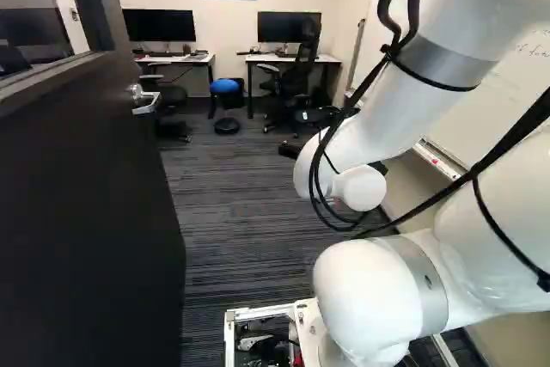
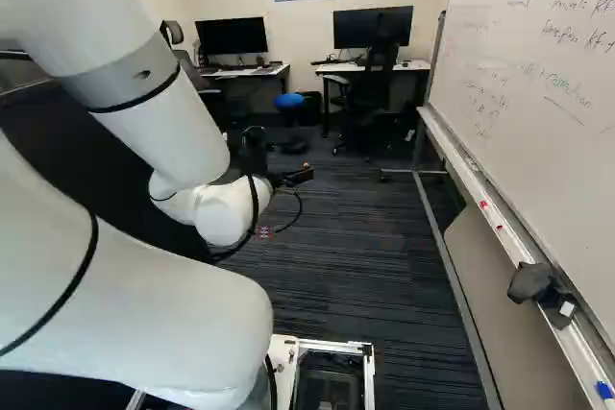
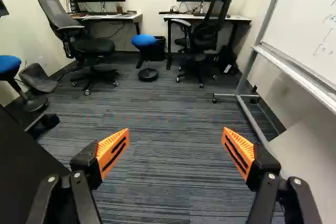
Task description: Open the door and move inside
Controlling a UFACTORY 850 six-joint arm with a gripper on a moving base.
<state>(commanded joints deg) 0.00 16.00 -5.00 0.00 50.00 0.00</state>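
Note:
The dark door (image 1: pixel 86 204) stands swung open along the left of the left base view, its silver handle (image 1: pixel 144 99) on the edge facing the room. In the right base view my gripper (image 2: pixel 296 178) is ahead of the arm, over the carpet. The wrist view shows the gripper (image 3: pixel 175 153) open, its orange pads wide apart with only carpet visible beyond them. Part of the door's dark panel (image 3: pixel 23 177) is beside one finger, not touching the pads. Where the door's hinges are is hidden.
Two desks (image 3: pixel 113 16) with monitors, office chairs (image 3: pixel 84 45) and a blue stool (image 3: pixel 144 40) stand at the far wall. A whiteboard (image 2: pixel 538 74) on a wheeled frame runs along the right side. Striped carpet (image 1: pixel 232 212) lies ahead.

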